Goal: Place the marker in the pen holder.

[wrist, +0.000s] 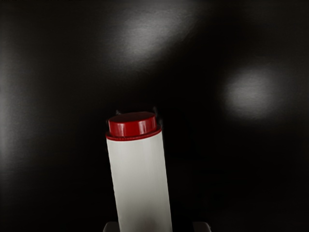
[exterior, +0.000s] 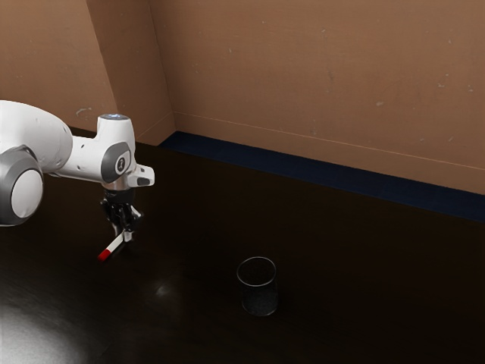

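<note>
At the exterior view's left, the white arm (exterior: 83,158) reaches over the dark table (exterior: 193,227). The marker (exterior: 114,245) slants, red end outward, between the gripper's fingers, which are still parted wider than the marker. Farther right, apart, the pen holder (exterior: 259,297) stands upright.

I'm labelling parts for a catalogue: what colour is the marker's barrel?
The barrel is white, best seen in the wrist view.

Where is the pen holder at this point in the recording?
In the exterior view, the pen holder stands on the dark table, low and near mid-width, toward the exterior view's right from the marker.
</note>
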